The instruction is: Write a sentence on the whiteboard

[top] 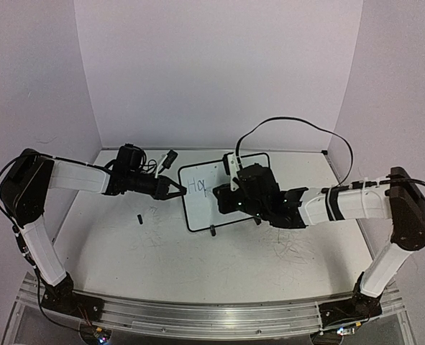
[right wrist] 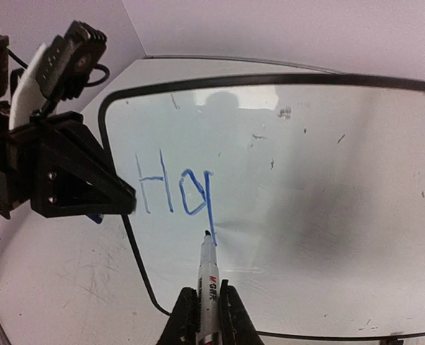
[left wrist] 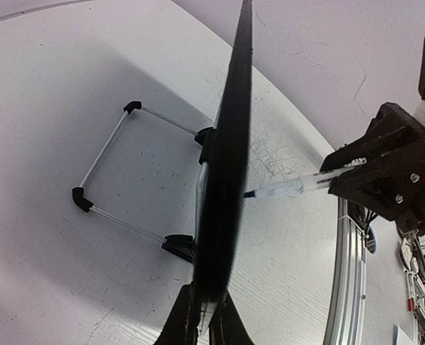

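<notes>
Blue ink shows only "H" and a q-like shape of the sentence (right wrist: 175, 192), placed toward 10 o'clock on the whiteboard (right wrist: 327, 180), which stands propped between the two arms. We see the right gripper (right wrist: 208, 307) clamped on the marker (right wrist: 209, 277). The marker's long axis runs from 6 to 12 o'clock, and its tip is at the foot of the q-like shape, probably touching. Bare board lies at 3 o'clock from the tip, where we judge the next letter goes. The left gripper (right wrist: 126, 203) pinches the frame at 9 o'clock.
</notes>
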### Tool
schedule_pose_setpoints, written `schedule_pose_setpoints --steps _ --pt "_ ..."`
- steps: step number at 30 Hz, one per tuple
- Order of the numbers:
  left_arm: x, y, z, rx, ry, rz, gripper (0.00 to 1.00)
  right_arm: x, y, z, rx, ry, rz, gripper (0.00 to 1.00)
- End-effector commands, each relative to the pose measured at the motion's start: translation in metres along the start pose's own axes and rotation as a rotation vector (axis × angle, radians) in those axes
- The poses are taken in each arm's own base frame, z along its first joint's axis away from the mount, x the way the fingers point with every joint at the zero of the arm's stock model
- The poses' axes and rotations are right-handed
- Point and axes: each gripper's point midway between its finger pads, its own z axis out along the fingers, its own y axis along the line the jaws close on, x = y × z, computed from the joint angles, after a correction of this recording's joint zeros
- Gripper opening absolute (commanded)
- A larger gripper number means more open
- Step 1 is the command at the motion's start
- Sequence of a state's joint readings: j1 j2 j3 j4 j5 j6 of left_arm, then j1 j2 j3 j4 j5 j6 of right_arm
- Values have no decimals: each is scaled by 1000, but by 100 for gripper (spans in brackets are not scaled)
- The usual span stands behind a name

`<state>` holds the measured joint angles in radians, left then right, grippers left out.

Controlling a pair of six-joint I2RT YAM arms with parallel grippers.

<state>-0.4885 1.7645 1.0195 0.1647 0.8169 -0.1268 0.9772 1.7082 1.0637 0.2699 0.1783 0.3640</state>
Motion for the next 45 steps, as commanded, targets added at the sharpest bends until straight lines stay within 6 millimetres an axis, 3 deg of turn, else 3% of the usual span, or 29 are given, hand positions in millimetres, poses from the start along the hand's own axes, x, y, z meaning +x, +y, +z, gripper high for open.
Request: schedule_pose_setpoints --steps 1,13,45 --pt "-13 -6 -10 -16 -24 17 0 -42 10 -12 -29 -113 9 0" --pt "-14 -6 -11 -15 -26 19 0 -55 13 2 -3 -145 -17 0" --pt "-15 -6 -12 -20 -27 24 0 -47 -5 11 86 -123 -13 0"
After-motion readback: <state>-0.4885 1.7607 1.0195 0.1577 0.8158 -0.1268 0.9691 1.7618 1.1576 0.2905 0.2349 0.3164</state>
